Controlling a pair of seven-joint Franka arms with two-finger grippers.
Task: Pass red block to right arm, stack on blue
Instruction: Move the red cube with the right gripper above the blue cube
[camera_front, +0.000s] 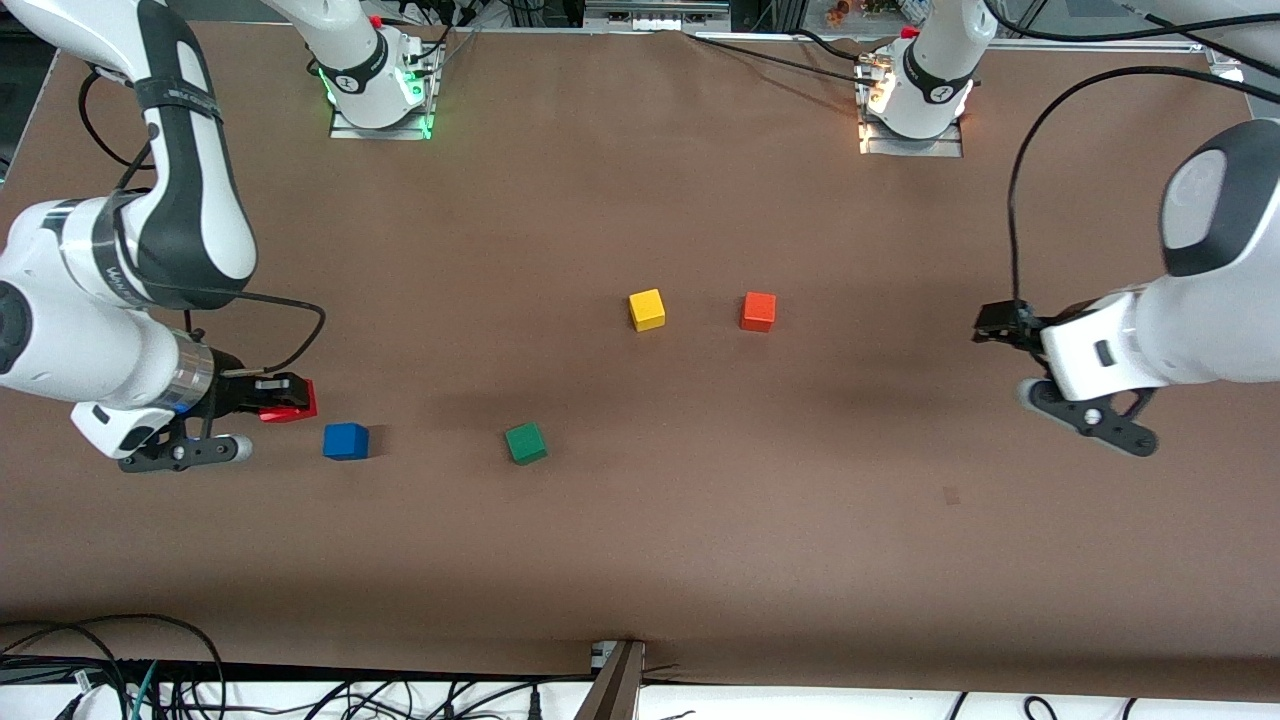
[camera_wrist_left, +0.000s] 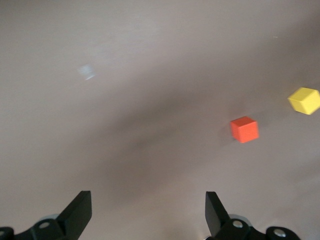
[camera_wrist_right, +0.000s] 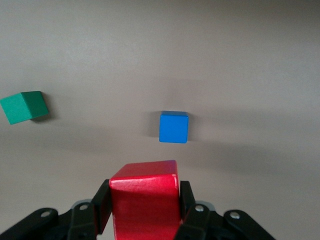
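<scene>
Front view
- right claw (camera_front: 290, 400): up over the table (camera_front: 640, 520) near the right arm's end, clamped on the red block (camera_front: 292, 409).
- red block: held in the air, just beside the blue block (camera_front: 346, 441), not touching it.
- blue block: flat on the table toward the right arm's end, a little to the front camera's side of mid-table.
- green cube (camera_front: 526, 443): on the table beside the blue block, toward the middle, well apart from it.
- yellow cube (camera_front: 647, 310), orange cube (camera_front: 758, 312): mid-table, near each other, farther from the front camera than the green cube.
- left claw (camera_front: 1000, 330): up over the left arm's end of the table, moving, holding nothing.

Left wrist view
- left claw (camera_wrist_left: 147, 212): fingers (camera_wrist_left: 80, 212) spread wide, released, bare table between them.
- orange cube (camera_wrist_left: 244, 129), yellow cube (camera_wrist_left: 304, 100): on the table, apart.

Right wrist view
- right claw (camera_wrist_right: 145, 202): fingers (camera_wrist_right: 186, 199) pressed on two opposite sides of the red block (camera_wrist_right: 145, 202).
- blue block (camera_wrist_right: 174, 127): on the table, clear of the red one.
- green cube (camera_wrist_right: 24, 107): well apart from the blue.
</scene>
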